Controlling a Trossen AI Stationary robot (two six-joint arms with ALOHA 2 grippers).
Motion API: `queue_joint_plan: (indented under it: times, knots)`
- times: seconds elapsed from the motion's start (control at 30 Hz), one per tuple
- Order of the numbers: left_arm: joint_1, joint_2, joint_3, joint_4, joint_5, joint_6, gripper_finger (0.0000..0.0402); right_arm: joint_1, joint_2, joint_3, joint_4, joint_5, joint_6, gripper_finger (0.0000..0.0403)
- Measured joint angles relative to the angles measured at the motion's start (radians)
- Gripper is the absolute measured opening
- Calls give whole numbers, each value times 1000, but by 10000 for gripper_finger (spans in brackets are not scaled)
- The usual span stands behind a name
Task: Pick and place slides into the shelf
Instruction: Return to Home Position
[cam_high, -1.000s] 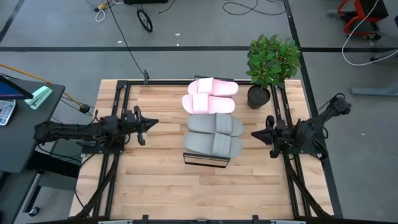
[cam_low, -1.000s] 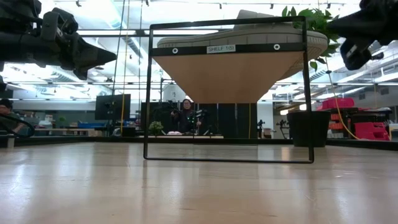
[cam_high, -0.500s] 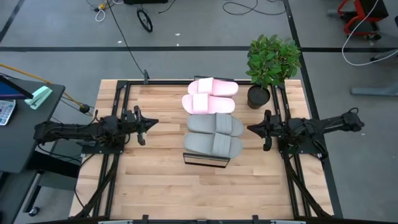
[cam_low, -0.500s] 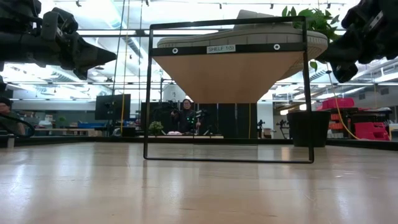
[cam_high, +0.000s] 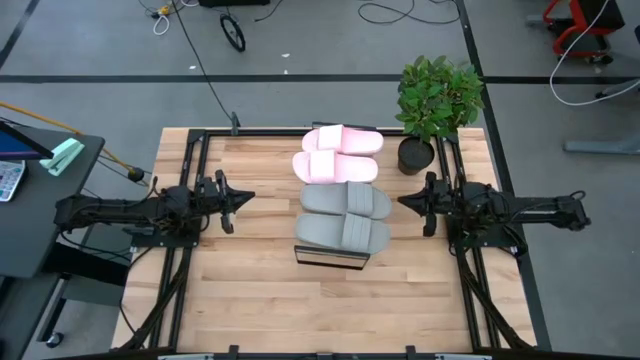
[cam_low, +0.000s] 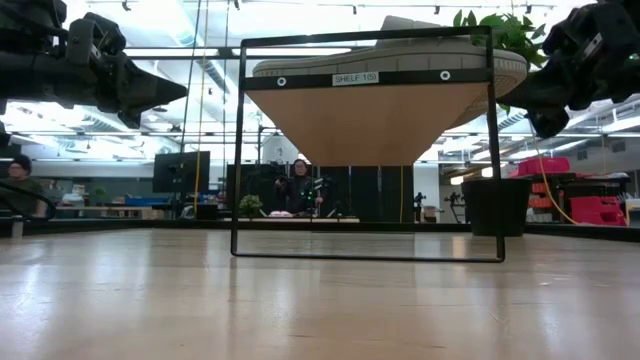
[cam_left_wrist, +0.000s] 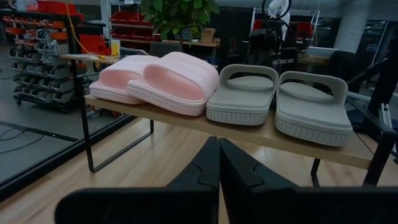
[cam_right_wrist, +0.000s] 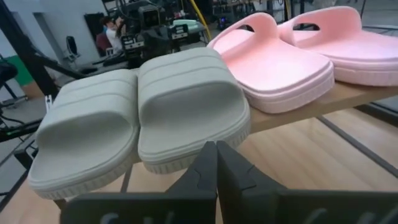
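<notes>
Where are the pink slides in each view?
High view: pink slides at the shelf end nearest the plant.
Low view: not visible.
Left wrist view: pink slides beside the grey slides.
Right wrist view: pink slides beside the grey slides.
Shared landmark: the shelf.

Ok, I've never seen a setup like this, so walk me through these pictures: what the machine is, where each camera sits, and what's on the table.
It is a robot with two dark arms at a wooden table. One camera looks straight down, one sits at tabletop height, one rides on each wrist. The left claw and right claw are shut, empty, clear of everything. A narrow wood-topped metal shelf carries two grey ribbed slide sandals and two light pink ones. A potted green plant stands beside it.
</notes>
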Motion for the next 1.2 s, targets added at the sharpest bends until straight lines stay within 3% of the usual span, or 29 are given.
queue_joint_plan:
  times: [0.33, 1.2]
  knots:
    - [0, 0, 0, -3, 0, -17, 9, 2, -1, -130, 199, -1, 11, 0]
    - [0, 0, 0, -23, 56, 19, 4, 2, -2, -128, 146, -3, -130, 0]
